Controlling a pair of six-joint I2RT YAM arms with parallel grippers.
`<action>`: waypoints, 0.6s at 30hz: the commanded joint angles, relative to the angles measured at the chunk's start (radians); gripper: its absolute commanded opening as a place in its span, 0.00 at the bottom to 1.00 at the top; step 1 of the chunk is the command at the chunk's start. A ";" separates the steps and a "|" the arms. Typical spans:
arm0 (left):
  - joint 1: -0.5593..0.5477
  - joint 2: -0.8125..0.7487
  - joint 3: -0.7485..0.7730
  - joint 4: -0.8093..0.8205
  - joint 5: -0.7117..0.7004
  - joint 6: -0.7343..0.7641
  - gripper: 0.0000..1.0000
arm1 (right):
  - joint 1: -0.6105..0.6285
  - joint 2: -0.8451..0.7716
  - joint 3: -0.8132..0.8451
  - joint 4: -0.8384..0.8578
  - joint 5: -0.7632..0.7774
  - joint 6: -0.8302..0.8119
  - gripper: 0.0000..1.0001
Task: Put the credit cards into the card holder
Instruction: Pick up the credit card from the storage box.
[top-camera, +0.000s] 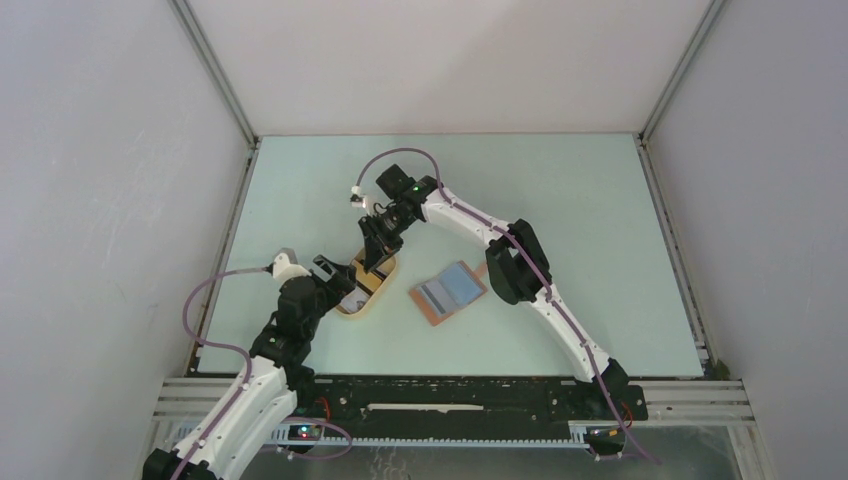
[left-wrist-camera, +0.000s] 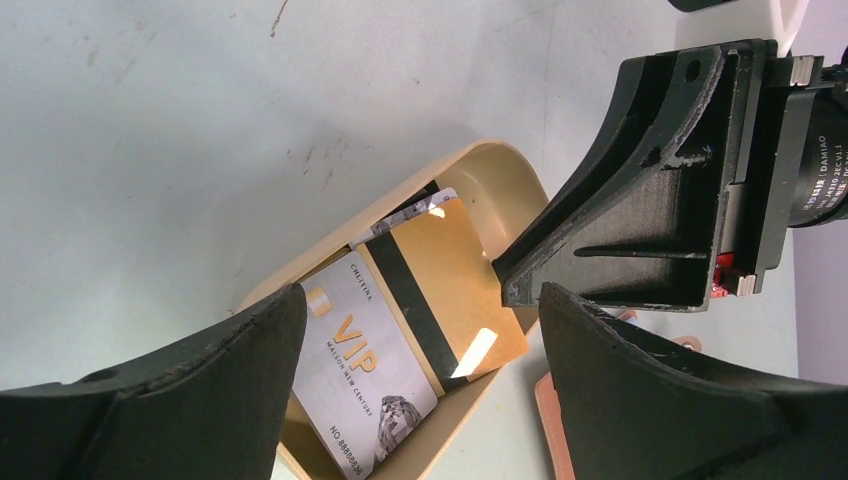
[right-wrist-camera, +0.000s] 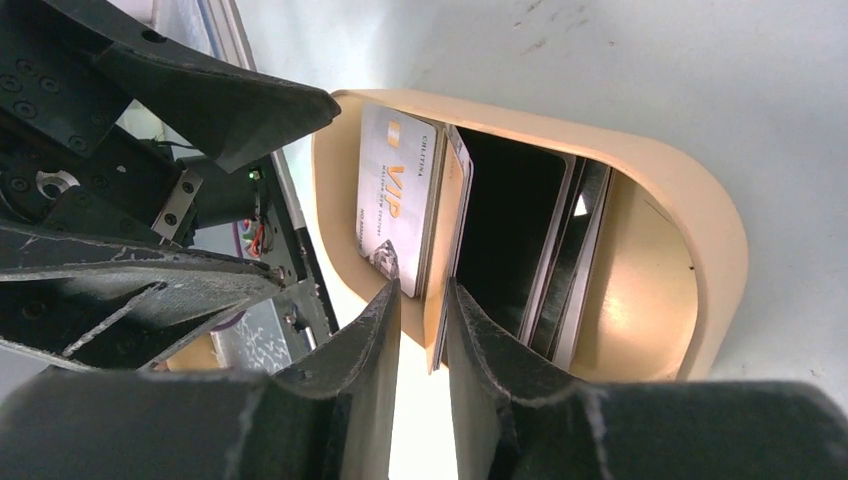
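Your top camera looks down on the whole table (top-camera: 560, 190) from behind. Both wrist cameras sit close over the same tan tray (left-wrist-camera: 497, 170), facing each other.

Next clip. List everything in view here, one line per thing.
credit cards: at least four; white, orange-yellow, black; stacked in the tray.
tray: one; pale tan, oval; on the table, between both grippers.
card holder: one; reddish-brown, grey-blue slots; lying open, right of the tray in the top view.
table: one; pale green.
left gripper: black; open, over the tray's cards.
right gripper: black; jaws narrow, either side of the orange-yellow card edge.
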 joint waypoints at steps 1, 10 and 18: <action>0.013 -0.005 -0.026 0.044 0.012 -0.007 0.90 | 0.018 -0.060 -0.004 0.003 0.034 -0.013 0.32; 0.015 -0.008 -0.028 0.047 0.018 -0.007 0.90 | 0.021 -0.054 -0.020 0.033 -0.015 0.032 0.32; 0.017 -0.003 -0.030 0.053 0.022 -0.007 0.90 | 0.014 -0.057 -0.046 0.084 -0.100 0.101 0.38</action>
